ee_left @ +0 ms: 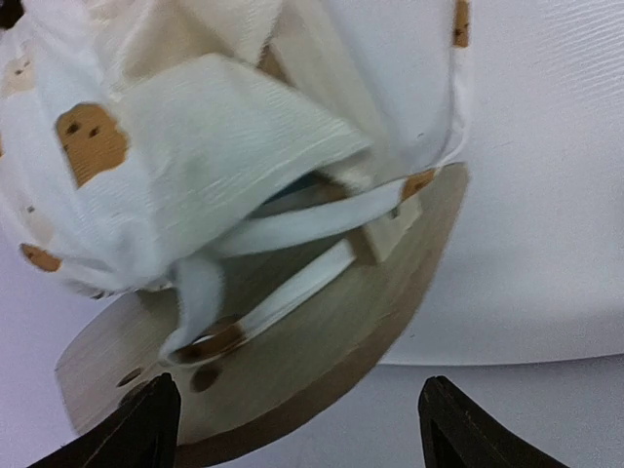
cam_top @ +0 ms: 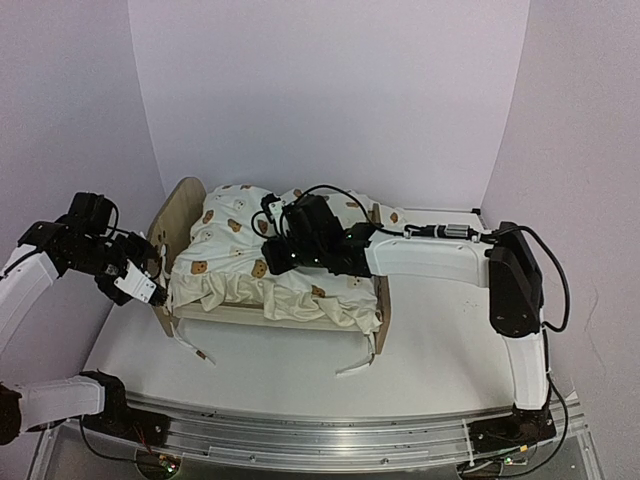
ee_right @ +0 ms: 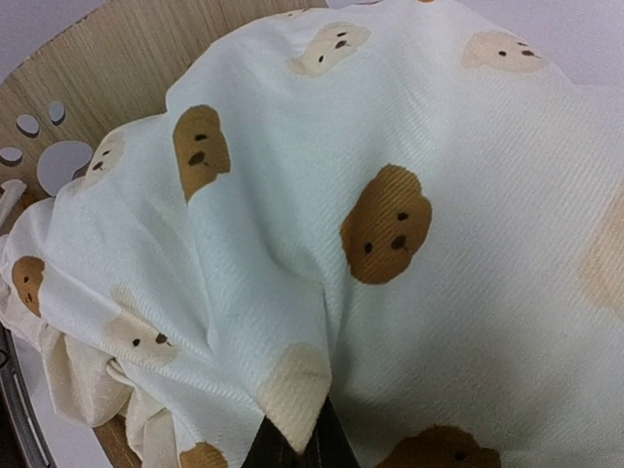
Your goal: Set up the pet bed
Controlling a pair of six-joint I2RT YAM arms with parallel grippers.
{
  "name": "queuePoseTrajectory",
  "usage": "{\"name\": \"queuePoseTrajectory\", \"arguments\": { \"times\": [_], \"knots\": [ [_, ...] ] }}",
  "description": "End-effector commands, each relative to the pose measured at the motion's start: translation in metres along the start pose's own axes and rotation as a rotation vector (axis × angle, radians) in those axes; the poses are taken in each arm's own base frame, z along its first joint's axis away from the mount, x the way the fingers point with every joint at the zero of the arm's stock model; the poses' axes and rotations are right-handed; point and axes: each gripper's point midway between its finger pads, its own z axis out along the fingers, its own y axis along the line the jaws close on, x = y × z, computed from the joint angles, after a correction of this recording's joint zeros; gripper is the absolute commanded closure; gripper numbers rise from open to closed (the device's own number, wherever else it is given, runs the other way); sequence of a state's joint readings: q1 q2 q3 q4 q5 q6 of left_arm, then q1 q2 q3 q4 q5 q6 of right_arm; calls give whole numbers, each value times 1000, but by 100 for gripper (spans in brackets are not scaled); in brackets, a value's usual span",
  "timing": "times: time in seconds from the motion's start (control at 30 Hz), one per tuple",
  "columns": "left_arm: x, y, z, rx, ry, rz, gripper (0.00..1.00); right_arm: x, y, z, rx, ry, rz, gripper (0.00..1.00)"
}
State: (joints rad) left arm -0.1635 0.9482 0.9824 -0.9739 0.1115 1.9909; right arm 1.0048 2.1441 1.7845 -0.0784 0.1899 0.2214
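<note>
Over on the left, the left pincer point(cam_top: 143, 287) hangs just beside the near corner of the headboard point(ee_left: 322, 361). Its fingers point(ee_left: 146, 429) are spread wide with nothing between them. The pet bed point(cam_top: 182, 215) sits on the white tabletop point(cam_top: 280, 385), a little left of the middle, with its rounded headboard to the left. Cream bedding point(cam_top: 230, 270) printed with brown bears is heaped across it. It spills over the front rail, and a couple of white ties point(cam_top: 192, 347) trail down onto the tabletop. The right arm reaches in across the bed, and the right pincer point(cam_top: 272, 256) is down on the cloth near the middle. Its tips are closed together, pinching a small fold of the bedding. Further right, the low footboard point(cam_top: 383, 305) shows at the edge of the bedding.
</note>
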Motion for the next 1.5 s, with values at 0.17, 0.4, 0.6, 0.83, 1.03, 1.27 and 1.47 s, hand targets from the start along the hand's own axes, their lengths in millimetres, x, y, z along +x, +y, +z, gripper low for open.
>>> {"name": "queuePoseTrajectory", "arguments": {
  "times": [0.17,0.4,0.6,0.83,1.03,1.27,1.47],
  "knots": [
    [-52,57,-45,-164,-375,-292,18,-11,-5,6,77,-55,168,92],
    [-69,67,-50,-67,-534,-578,29,-4,25,-12,-74,41,157,46],
    [-74,68,-30,-45,-525,-736,38,-42,37,-95,-142,11,109,30],
    [-62,78,15,-78,-368,-824,57,-7,-40,-159,195,94,106,30],
    [-37,65,55,-72,-203,-891,62,30,-82,-193,295,170,239,30],
    [-38,65,62,-12,-201,-966,55,85,-119,-221,361,284,377,31],
    [-58,76,38,40,-328,-959,51,109,-119,-226,345,333,431,31]
  ]
}}
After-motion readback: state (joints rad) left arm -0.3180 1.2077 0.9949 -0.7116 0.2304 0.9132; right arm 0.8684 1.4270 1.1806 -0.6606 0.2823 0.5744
